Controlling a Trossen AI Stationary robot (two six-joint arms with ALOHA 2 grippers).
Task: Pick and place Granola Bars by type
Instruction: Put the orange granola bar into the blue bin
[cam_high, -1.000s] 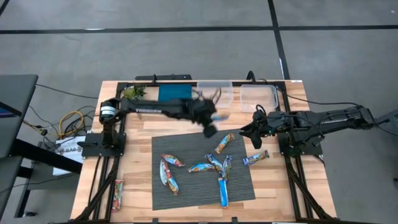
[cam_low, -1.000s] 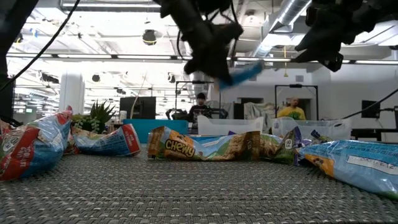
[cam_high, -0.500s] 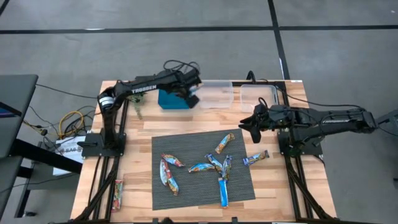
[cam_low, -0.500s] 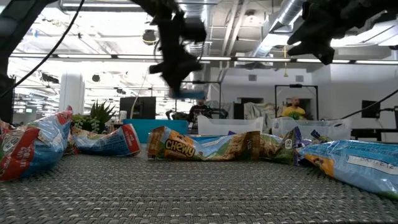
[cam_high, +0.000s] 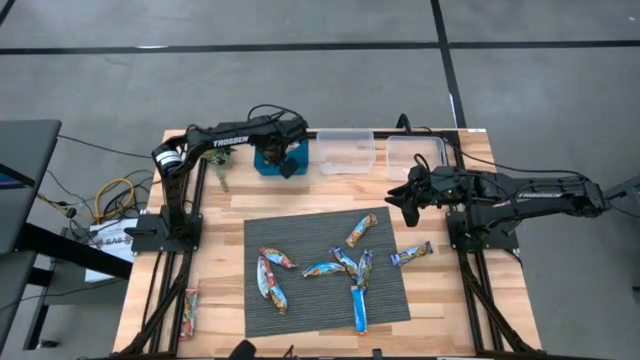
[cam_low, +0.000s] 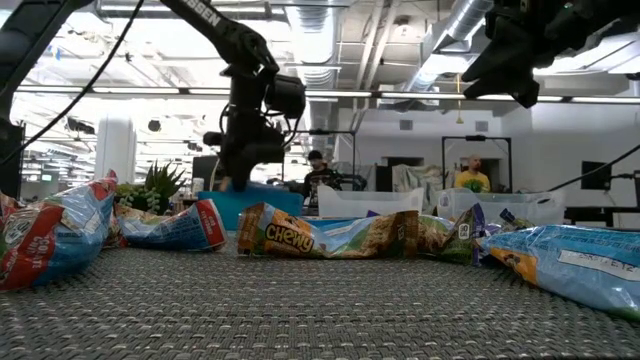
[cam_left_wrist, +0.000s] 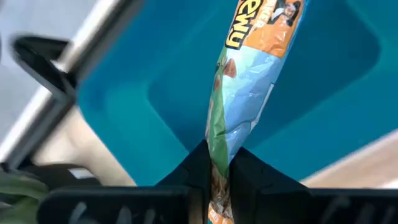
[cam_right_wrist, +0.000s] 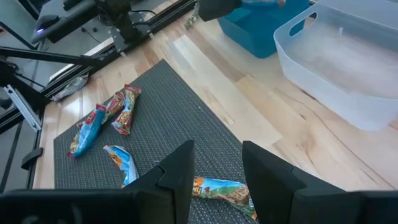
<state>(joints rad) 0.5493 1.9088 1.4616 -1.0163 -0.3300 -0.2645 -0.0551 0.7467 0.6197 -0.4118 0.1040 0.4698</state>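
Jaws on the left gripper (cam_left_wrist: 219, 163) are pinching an orange-and-blue granola bar (cam_left_wrist: 249, 87) by its end, and the bar hangs down into the teal bin (cam_high: 268, 153) at the back of the desk (cam_high: 220, 250). Right gripper (cam_right_wrist: 214, 163) has its jaws spread with nothing in them, hovering off the far right corner of the grey woven mat (cam_high: 300, 300), near the two clear tubs (cam_high: 345, 152) that sit right of the teal bin. Most of the other bars (cam_high: 340, 268) are scattered flat across that mat; one (cam_high: 411, 255) lies just off its right edge on bare wood, another (cam_high: 189, 309) well off to its left by the desk's edge. Little green plant (cam_high: 218, 172) sits left of the teal bin. Behind the desk it's an open workshop with grey floor, ceiling ducts, and two people (cam_low: 470, 175) seated far back.
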